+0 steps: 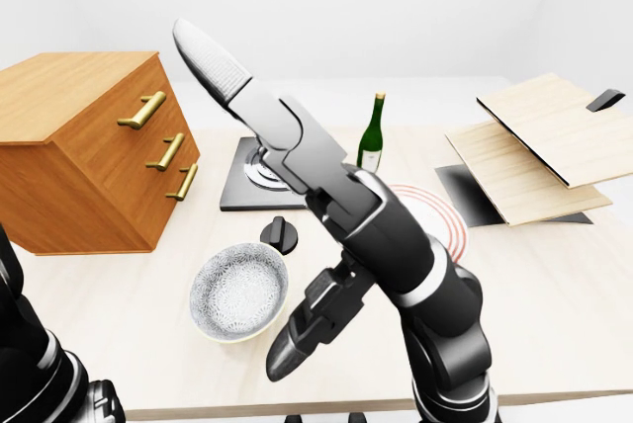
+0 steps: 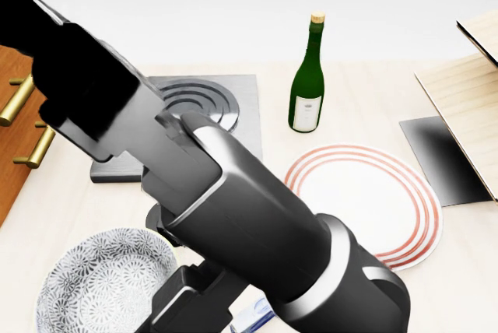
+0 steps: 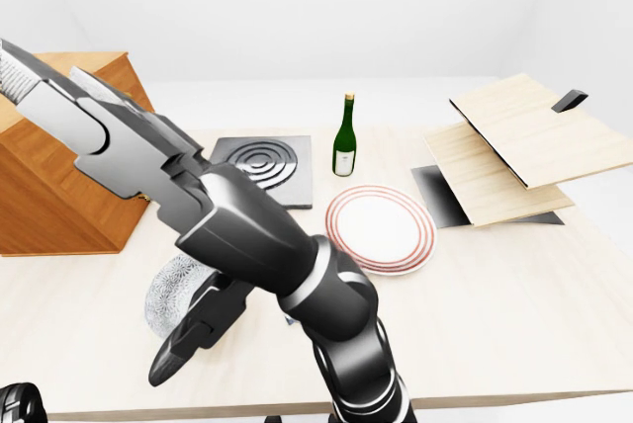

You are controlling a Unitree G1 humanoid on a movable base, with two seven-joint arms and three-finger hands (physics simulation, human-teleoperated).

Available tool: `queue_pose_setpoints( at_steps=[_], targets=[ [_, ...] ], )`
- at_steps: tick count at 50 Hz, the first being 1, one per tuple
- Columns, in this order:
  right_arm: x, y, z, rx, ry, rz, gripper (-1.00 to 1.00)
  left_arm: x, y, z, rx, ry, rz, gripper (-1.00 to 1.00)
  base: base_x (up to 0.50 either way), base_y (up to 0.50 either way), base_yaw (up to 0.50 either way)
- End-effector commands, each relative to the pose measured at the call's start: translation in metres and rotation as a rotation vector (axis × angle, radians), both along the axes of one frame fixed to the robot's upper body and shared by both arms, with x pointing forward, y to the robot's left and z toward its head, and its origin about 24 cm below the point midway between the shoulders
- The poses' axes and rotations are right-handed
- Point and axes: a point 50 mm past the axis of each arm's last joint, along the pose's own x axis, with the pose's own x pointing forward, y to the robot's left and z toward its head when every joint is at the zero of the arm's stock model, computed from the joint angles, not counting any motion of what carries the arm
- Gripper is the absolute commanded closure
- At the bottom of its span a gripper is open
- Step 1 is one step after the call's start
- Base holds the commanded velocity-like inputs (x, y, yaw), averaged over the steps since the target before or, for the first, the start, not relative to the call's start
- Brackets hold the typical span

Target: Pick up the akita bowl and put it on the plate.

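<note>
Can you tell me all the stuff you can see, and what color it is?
akita bowl: one, grey-and-white pattern, lower left of the left-eye view
plate: one, white with red rings, below the bottle
bottle: one, green, upright
burner: one, grey square with rings, left of the bottle
knob: one, black, between burner and bowl
drawer cabinet: one, brown with gold handles, far left
boards: two, pale wood, tilted, far right
mat: one, black, under the boards
small box: one, blue and white, mostly hidden under the arm
table: one, pale wood
right hand: black and grey, open, empty
left arm: black, bottom-left corner
</note>
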Motion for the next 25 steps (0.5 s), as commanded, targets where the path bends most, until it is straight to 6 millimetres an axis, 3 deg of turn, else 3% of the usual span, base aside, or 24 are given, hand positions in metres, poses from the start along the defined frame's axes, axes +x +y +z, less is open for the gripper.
queue_pose_setpoints(
  at_steps=[1,23,24,25],
  targets=[
    [-0.011,0.004,0.002,-0.090,-0.084,0.011,-1.00,0.000,0.001,0.000,-0.002,0.000,0.001,-1.00,0.00,0.00,0.00],
    [-0.003,0.022,-0.040,-0.385,0.015,-0.012,-1.00,0.000,0.001,0.002,0.001,-0.001,-0.004,-1.00,0.00,0.00,0.00],
    [0.005,0.023,-0.080,-0.526,0.150,-0.017,-1.00,0.000,0.001,0.001,0.001,0.003,-0.003,-1.00,0.00,0.00,0.00],
    [0.007,0.023,-0.083,-0.537,0.165,-0.033,-1.00,0.000,0.001,0.001,0.001,0.003,-0.003,-1.00,0.00,0.00,0.00]
  ],
)
